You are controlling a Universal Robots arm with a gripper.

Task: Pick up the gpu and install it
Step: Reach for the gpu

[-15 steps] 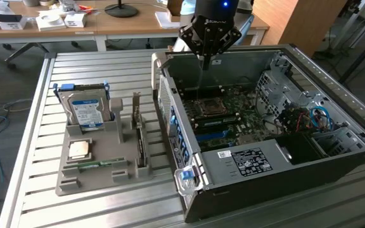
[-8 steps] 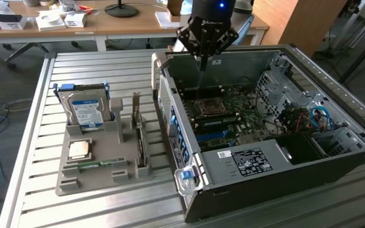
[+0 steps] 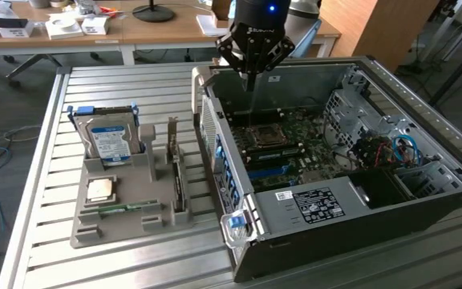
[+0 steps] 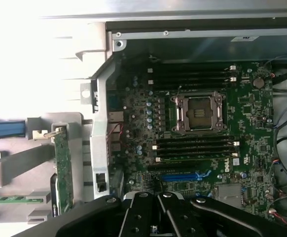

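The gpu point(image 3: 175, 171) stands on edge in a slot of the grey holder tray point(image 3: 154, 226), on the exterior view's left of the open computer case point(image 3: 423, 198). In the wrist view the gpu point(image 4: 63, 170) appears as a slim green-brown card beside the case wall. My gripper point(image 3: 249, 81) hangs above the far end of the case, over the motherboard point(image 3: 291, 129). Its fingers point(image 4: 169, 213) are shut together with nothing between them. A blue expansion slot point(image 4: 183, 176) lies on the board well below the fingertips.
The tray also holds a silver hard drive with a blue label point(image 3: 109, 141), a processor chip point(image 3: 101, 189) and a green memory stick point(image 3: 123, 209). Inside the case are the processor socket point(image 4: 198, 112), memory slots, cables point(image 3: 399, 150) and a grey power supply point(image 3: 319, 205).
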